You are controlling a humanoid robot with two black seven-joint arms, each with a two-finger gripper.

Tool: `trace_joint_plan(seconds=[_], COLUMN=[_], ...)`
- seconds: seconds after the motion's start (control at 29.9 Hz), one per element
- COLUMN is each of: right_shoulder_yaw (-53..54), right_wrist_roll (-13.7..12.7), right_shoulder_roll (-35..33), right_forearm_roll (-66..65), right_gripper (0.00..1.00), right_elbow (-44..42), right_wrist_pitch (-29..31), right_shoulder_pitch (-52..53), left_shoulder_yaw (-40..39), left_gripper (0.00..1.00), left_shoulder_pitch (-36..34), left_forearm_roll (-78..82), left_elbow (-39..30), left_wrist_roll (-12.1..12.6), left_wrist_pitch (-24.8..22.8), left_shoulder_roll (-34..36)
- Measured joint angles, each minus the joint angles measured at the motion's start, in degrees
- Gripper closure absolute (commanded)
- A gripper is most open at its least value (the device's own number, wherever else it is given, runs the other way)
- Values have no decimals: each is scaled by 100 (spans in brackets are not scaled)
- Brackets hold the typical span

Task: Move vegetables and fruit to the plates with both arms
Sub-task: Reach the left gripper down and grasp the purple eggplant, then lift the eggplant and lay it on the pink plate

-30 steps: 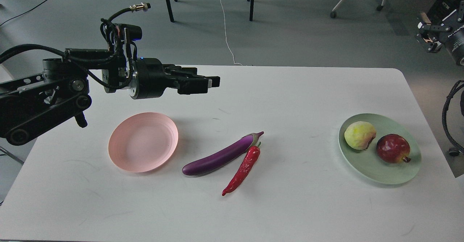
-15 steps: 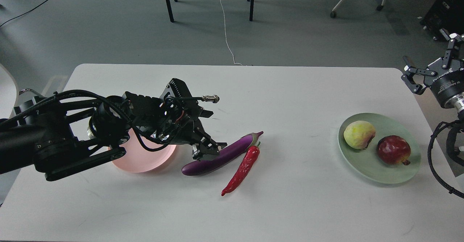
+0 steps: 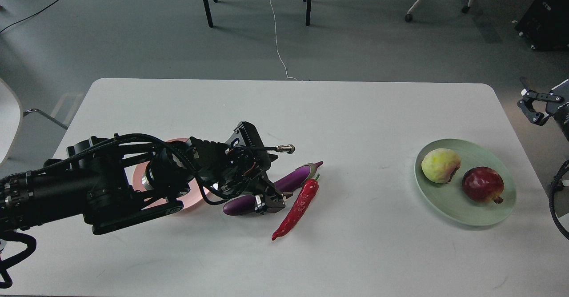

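The fruit part looks done. The yellow fruit (image 3: 440,165) and the pomegranate (image 3: 482,184) both sit on the green plate (image 3: 466,216), at the right of the frame. They are side by side and almost touching.

The vegetables still need to go. The eggplant (image 3: 293,179) and the chili (image 3: 298,208) lie on the table (image 3: 355,252) in the middle of the frame, close together, with their stem ends touching or nearly so. The pink plate (image 3: 141,179) at the left looks empty, but the left arm hides most of it, so I am not sure.

The left gripper (image 3: 266,202) is down at the middle of the eggplant. Its fingers seem to sit on either side of it, but they are dark and bunched up, so I cannot tell if they have closed on it. The eggplant is not lifted.

Half a second ago that gripper was a bit higher, just reaching the eggplant. Now it is lower and nearer the bottom of the frame. The eggplant and chili have not moved.

The right gripper (image 3: 533,108) is at the far right edge, off the side of the table. It has pulled back toward the edge since then. It holds nothing, and its fingers look spread apart.
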Motion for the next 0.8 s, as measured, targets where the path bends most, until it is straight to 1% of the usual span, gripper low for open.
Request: trace_joint_plan(seconds=[0.03, 0.2, 0.3, 0.33, 0.4, 0.5, 0.57, 0.64, 0.8], right_shoulder_yaw=[21, 121, 179, 188, 195, 197, 202, 211, 224], right_wrist_roll=[0, 0, 0, 0, 0, 0, 0, 0, 0], right_shoulder_roll=[-3, -2, 8, 9, 9, 7, 0, -4, -22], right_forearm_roll=[2, 2, -2, -5, -6, -7, -7, -8, -15], right_gripper=[1, 1, 1, 1, 1, 1, 1, 1, 1], right_elbow=[0, 1, 54, 77, 101, 110, 106, 97, 79], right_wrist_pitch=[0, 0, 0, 0, 0, 0, 0, 0, -1], right_shoulder_pitch=[0, -1, -1, 0, -1, -1, 0, 0, -1], left_shoulder_yaw=[49, 119, 121, 122, 125, 125, 124, 115, 42], left_gripper=[32, 44, 47, 49, 56, 69, 75, 78, 78], left_shoulder_pitch=[31, 192, 219, 223, 246, 276, 278, 269, 166], left_forearm_roll=[9, 126, 187, 195, 199, 198, 198, 198, 199], left_elbow=[20, 137, 362, 415, 469, 490, 490, 473, 343], left_wrist_roll=[-3, 5, 8, 8, 5, -2, -4, -11, -26], left_wrist_pitch=[0, 44, 111, 153, 216, 249, 250, 250, 250], left_shoulder_roll=[0, -26, -31, -27, -9, -1, 1, 8, 48])
